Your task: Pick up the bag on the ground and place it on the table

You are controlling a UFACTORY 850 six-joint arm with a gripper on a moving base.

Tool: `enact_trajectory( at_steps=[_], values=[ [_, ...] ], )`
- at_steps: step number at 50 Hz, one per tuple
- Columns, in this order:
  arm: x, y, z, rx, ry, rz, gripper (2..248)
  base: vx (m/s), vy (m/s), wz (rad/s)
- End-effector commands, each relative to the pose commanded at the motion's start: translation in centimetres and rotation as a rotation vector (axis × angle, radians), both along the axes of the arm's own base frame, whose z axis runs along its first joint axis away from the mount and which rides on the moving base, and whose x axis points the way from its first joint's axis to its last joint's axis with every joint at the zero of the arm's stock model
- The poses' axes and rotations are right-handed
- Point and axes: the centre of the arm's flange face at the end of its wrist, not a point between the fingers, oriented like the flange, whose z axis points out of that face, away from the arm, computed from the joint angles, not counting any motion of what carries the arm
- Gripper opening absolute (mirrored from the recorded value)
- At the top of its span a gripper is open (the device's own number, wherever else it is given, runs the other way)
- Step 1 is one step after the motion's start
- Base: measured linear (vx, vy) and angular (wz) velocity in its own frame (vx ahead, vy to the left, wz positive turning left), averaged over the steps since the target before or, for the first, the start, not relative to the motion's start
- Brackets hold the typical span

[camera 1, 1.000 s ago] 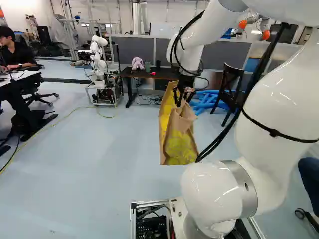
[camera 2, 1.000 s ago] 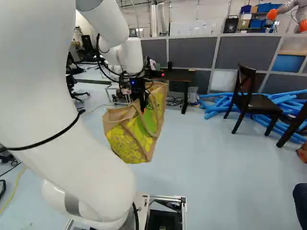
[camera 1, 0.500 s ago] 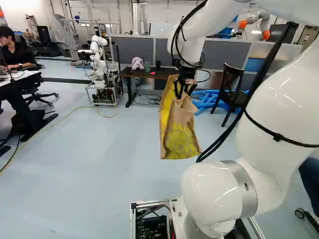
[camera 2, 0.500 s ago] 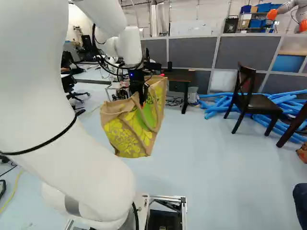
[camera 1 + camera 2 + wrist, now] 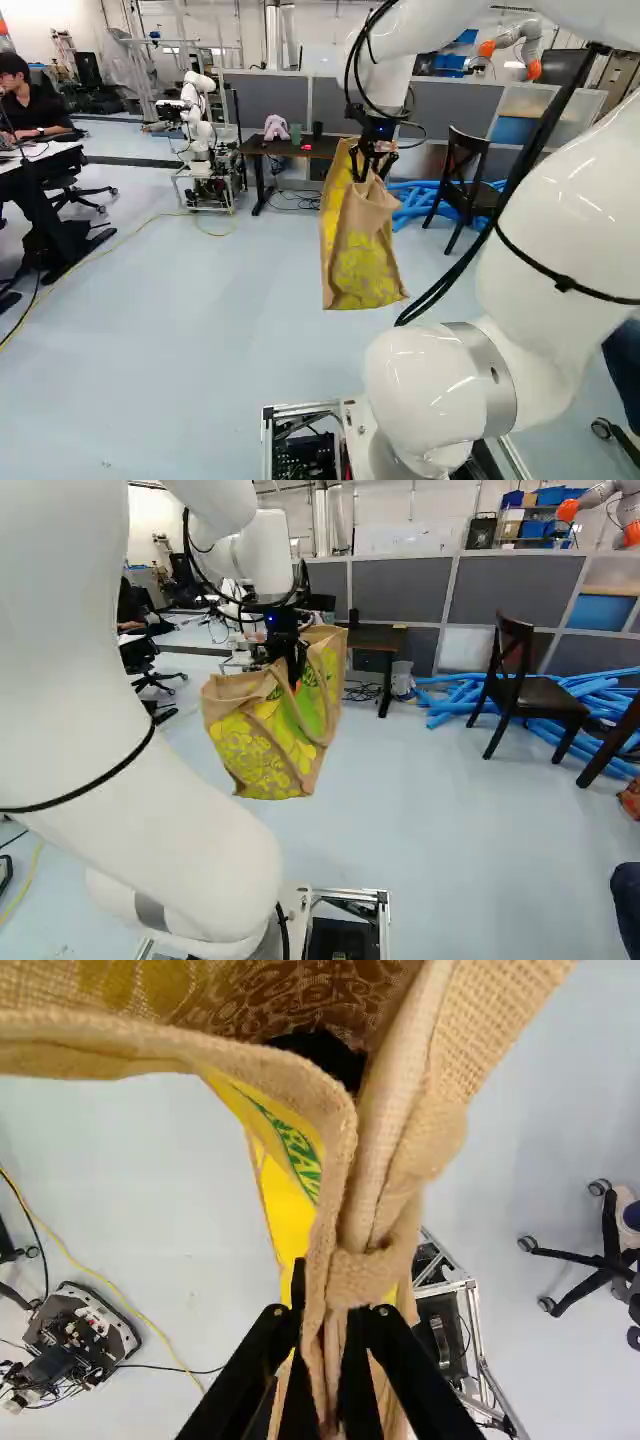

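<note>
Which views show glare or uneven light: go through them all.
Left base view: bright highlights on the glossy arm; right base view: the arm is a broad pale white with only soft shading; wrist view: the inside of the bag is darker than its yellow side.

The room is bright and evenly lit, apparently from above, and small hard glints sit on the white arm's [image 5: 440,385] rounded joints. The pale floor [image 5: 200,330] carries only a soft sheen and faint, soft-edged shading, while the back wall [image 5: 400,510] is almost washed out. The dark desk [image 5: 315,149] and the black hand [image 5: 368,174] lose detail. In the wrist view the inside of the bag [image 5: 210,1000] falls into brown shade, though its near weave reads clearly.
</note>
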Motion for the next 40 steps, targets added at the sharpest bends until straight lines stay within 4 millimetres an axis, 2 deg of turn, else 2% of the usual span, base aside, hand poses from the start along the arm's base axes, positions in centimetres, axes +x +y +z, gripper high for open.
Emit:
enact_trajectory(
  at_steps=[18, 40],
  values=[
    [-0.6, 0.1, 2.5, -0.001, -0.037, 0.001, 21, 0.000, 0.000, 0.000],
    [-0.6, 0.1, 2.8, -0.002, -0.042, 0.001, 21, 0.000, 0.000, 0.000]
  ],
)
